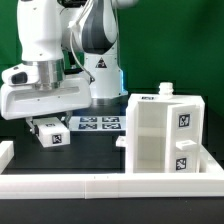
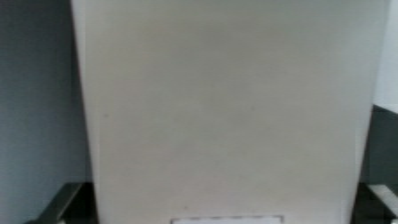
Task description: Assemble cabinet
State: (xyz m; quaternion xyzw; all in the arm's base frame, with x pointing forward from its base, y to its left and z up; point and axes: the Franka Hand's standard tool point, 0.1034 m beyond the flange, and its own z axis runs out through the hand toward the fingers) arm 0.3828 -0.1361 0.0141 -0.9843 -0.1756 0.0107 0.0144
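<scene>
**Box in the gripper, cabinet at right**

The arm [image 1: 60,50] fills the upper left and centre of the exterior view. It is white with grey joints and stands before a green backdrop. Its wrist block hangs low at the left.

The cabinet [image 1: 165,130] stands upright at the right of the frame on the black table [image 1: 95,150], well apart from the arm. It is a white blocky box with a small knob on top. Two square black-and-white tags show on its right-facing side, one above the other.

A white rail [image 1: 100,184] runs along the lower edge of the frame, and a short piece of it rises at the far left.

The marker board [image 1: 100,123] lies flat at mid-frame, between the arm's base and the cabinet.

The gripper [image 1: 50,128] points down at the left of the frame. It is clamped on a small white box [image 1: 50,136] that bears tags. I cannot tell whether the box touches the table.

In the wrist view the box [image 2: 222,100] fills nearly the whole picture. The dark fingers [image 2: 63,205] press against its two side edges, and the rim of a tag shows between them.
</scene>
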